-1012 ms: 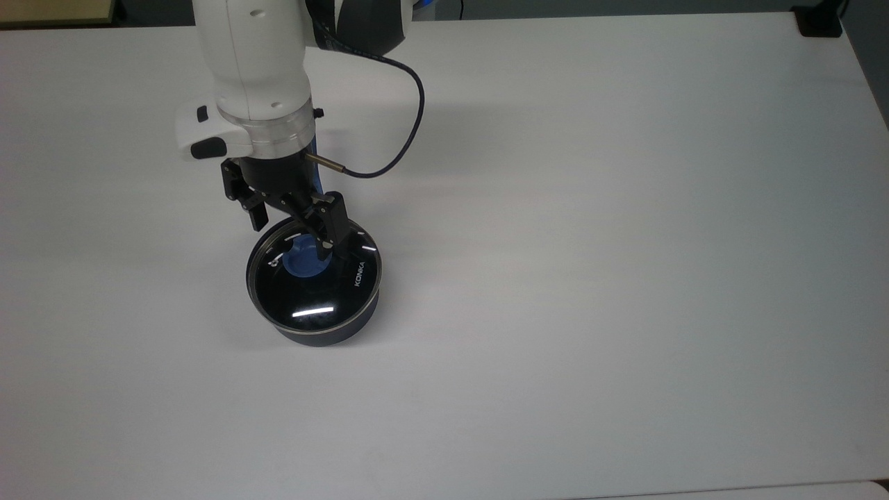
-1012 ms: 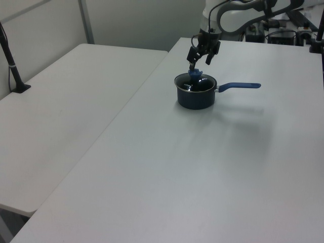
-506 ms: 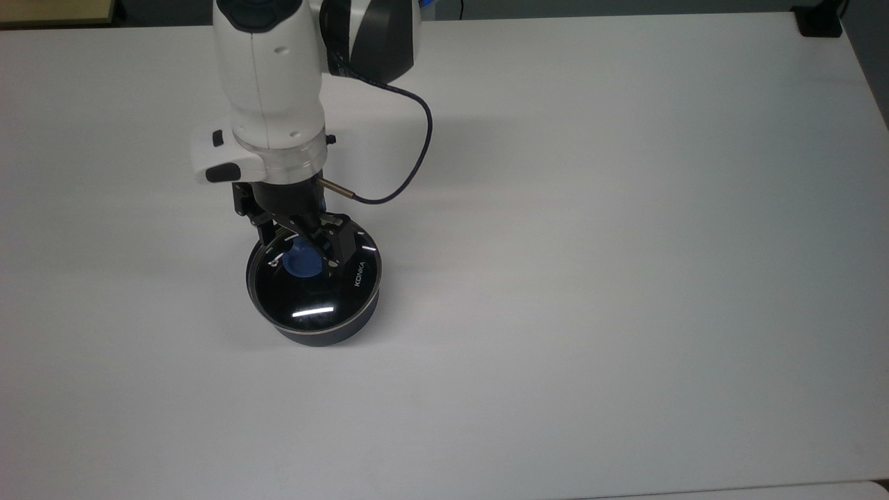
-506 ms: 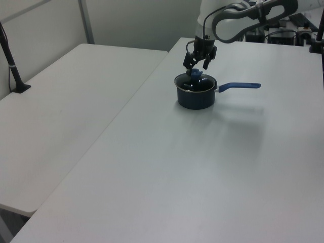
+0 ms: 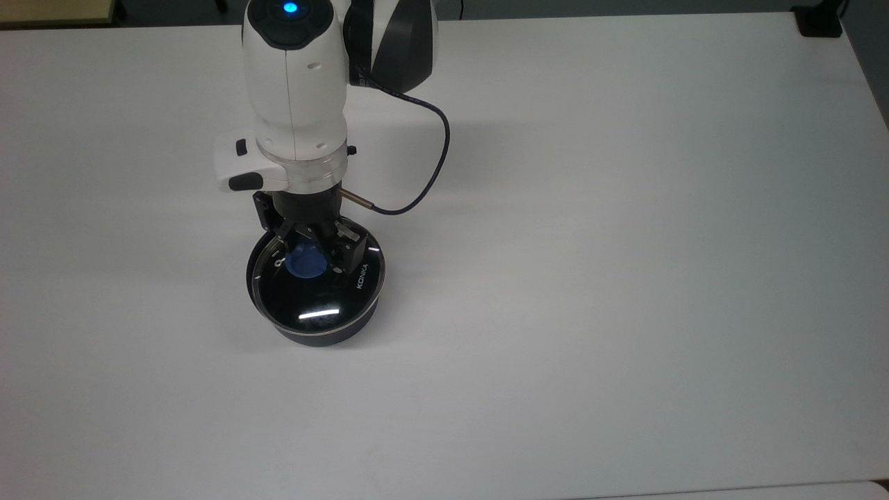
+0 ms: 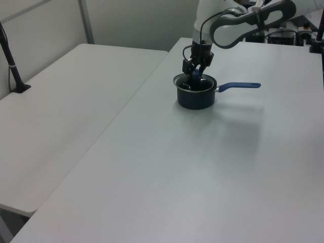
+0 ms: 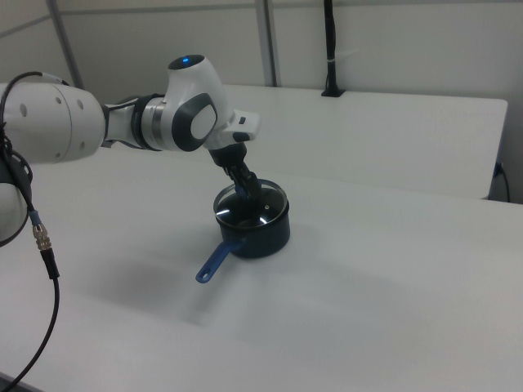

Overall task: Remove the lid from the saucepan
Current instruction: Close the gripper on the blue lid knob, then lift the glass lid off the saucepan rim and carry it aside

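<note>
The saucepan (image 5: 321, 336) stands on the white table (image 5: 625, 278), dark, with the glass lid (image 5: 305, 297) resting on it. At the lid's centre sits a blue knob (image 5: 305, 264). My gripper (image 5: 312, 251) has closed on the knob, low over the lid, one finger on each side. In the left view the gripper (image 6: 195, 71) reaches down onto the saucepan (image 6: 195, 97), whose blue handle (image 6: 239, 86) points to the left view's right. The right view has the gripper (image 7: 248, 190) on the lid (image 7: 252, 211), with the handle (image 7: 214, 261) toward the camera.
A dark cable (image 5: 434, 184) loops from the wrist to the top view's right. A second white table (image 6: 66, 101) with a black post (image 6: 12, 66) lies at the left view's left. A black block (image 5: 819, 21) sits at the table's far right corner.
The arm has come down and shifted to the top view's right. The fingers, open above the lid a second ago, have now closed on the blue knob. The saucepan has not moved, but the lid has shifted slightly on it.
</note>
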Robot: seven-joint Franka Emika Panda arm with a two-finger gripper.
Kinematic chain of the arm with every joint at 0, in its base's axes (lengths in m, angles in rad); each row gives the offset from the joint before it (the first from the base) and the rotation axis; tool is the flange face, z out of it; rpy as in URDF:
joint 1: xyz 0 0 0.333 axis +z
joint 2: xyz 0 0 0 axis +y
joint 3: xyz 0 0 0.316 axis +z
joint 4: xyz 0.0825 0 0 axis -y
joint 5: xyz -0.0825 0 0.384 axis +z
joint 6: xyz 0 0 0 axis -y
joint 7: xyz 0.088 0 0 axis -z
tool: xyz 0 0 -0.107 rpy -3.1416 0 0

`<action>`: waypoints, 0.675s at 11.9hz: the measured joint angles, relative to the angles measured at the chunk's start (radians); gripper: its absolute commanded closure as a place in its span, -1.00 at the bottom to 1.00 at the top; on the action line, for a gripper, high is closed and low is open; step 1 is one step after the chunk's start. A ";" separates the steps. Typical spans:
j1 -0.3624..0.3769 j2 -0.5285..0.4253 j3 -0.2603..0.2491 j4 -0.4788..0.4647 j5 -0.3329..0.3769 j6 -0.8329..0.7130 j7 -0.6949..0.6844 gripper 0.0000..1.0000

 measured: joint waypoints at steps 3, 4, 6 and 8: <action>0.000 -0.001 0.000 0.006 0.000 0.000 0.002 0.13; -0.001 -0.004 0.000 0.015 0.000 0.000 0.002 0.13; -0.004 -0.037 0.000 0.021 -0.015 -0.012 -0.018 0.13; -0.028 -0.096 -0.001 0.014 -0.026 -0.098 -0.124 0.11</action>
